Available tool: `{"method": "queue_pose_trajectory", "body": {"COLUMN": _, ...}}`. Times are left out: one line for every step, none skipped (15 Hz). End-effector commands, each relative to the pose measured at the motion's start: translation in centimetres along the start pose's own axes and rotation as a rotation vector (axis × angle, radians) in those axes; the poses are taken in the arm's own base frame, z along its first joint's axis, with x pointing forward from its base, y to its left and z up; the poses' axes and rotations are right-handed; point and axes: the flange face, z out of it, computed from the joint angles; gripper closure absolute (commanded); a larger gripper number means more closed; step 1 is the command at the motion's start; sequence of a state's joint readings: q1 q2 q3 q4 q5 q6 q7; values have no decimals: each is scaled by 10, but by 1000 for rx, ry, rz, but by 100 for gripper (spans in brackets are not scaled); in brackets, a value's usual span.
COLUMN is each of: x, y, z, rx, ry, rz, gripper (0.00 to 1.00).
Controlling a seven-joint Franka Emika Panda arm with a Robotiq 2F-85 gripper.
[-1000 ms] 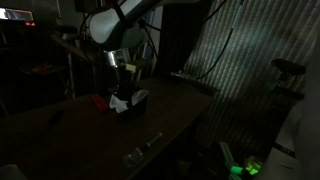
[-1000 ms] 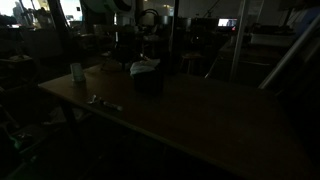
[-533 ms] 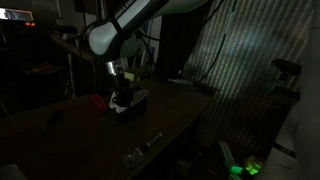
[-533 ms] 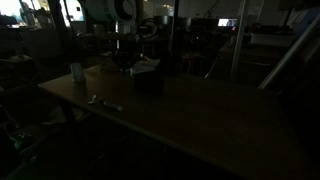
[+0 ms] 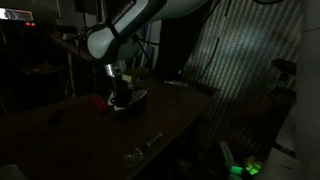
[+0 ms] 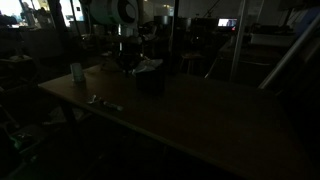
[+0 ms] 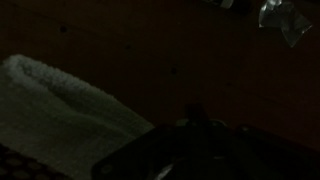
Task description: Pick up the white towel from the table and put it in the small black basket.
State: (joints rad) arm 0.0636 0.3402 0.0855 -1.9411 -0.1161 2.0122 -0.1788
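Note:
The scene is very dark. The small black basket (image 5: 132,102) stands on the table, and it also shows in the other exterior view (image 6: 150,80). My gripper (image 5: 118,92) hangs low over the basket's near side (image 6: 128,62). The white towel (image 7: 55,115) shows as a pale, fuzzy heap at the left of the wrist view, beside the dark jaws (image 7: 190,140). In both exterior views only a faint pale patch (image 6: 148,66) shows at the basket's top. The jaws are shut.
A pale cup (image 6: 77,72) stands near the table's corner. Small metal items (image 6: 103,101) lie near the table's edge, and they also show in an exterior view (image 5: 142,147). A clear object (image 7: 280,20) lies on the table. Dim clutter surrounds the table.
The arm has come down toward the basket. The white towel, plainly visible at the basket a second ago, is now partly covered by the gripper.

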Motion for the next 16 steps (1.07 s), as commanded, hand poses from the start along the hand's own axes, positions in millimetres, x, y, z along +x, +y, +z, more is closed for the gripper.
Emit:
{"method": "queue_pose_trajectory", "body": {"x": 9, "y": 7, "z": -7, "rx": -28, "ry": 25, "rz": -7, "gripper": 100}}
{"method": "queue_pose_trajectory", "body": {"x": 9, "y": 9, "z": -11, "rx": -41, "ry": 33, "rz": -3, "gripper": 100}}
{"method": "queue_pose_trajectory", "body": {"x": 10, "y": 10, "z": -15, "rx": -53, "ry": 44, "rz": -6, "gripper": 100}}
{"method": "queue_pose_trajectory", "body": {"x": 10, "y": 12, "z": -21, "rx": -69, "ry": 58, "rz": -7, "gripper": 100}}
{"method": "queue_pose_trajectory", "body": {"x": 11, "y": 14, "z": -26, "rx": -81, "ry": 68, "rz": -10, "gripper": 100}}
{"method": "queue_pose_trajectory", "body": {"x": 13, "y": 16, "z": -30, "rx": -93, "ry": 76, "rz": -12, "gripper": 100}}
{"method": "queue_pose_trajectory", "body": {"x": 14, "y": 19, "z": -34, "rx": -105, "ry": 81, "rz": -14, "gripper": 100}}
{"method": "queue_pose_trajectory", "body": {"x": 14, "y": 21, "z": -37, "rx": -116, "ry": 84, "rz": -15, "gripper": 100}}
{"method": "queue_pose_trajectory", "body": {"x": 15, "y": 23, "z": -39, "rx": -126, "ry": 88, "rz": -16, "gripper": 100}}
{"method": "queue_pose_trajectory", "body": {"x": 15, "y": 26, "z": -41, "rx": -131, "ry": 90, "rz": -16, "gripper": 100}}
{"method": "queue_pose_trajectory", "body": {"x": 15, "y": 28, "z": -42, "rx": -139, "ry": 91, "rz": -16, "gripper": 100}}
{"method": "queue_pose_trajectory", "body": {"x": 16, "y": 30, "z": -43, "rx": -144, "ry": 91, "rz": -15, "gripper": 100}}
{"method": "queue_pose_trajectory", "body": {"x": 16, "y": 32, "z": -43, "rx": -146, "ry": 92, "rz": -13, "gripper": 100}}
{"method": "queue_pose_trajectory", "body": {"x": 16, "y": 33, "z": -43, "rx": -148, "ry": 93, "rz": -12, "gripper": 100}}
{"method": "queue_pose_trajectory", "body": {"x": 16, "y": 34, "z": -43, "rx": -150, "ry": 95, "rz": -11, "gripper": 100}}
{"method": "queue_pose_trajectory", "body": {"x": 17, "y": 35, "z": -43, "rx": -152, "ry": 96, "rz": -10, "gripper": 100}}
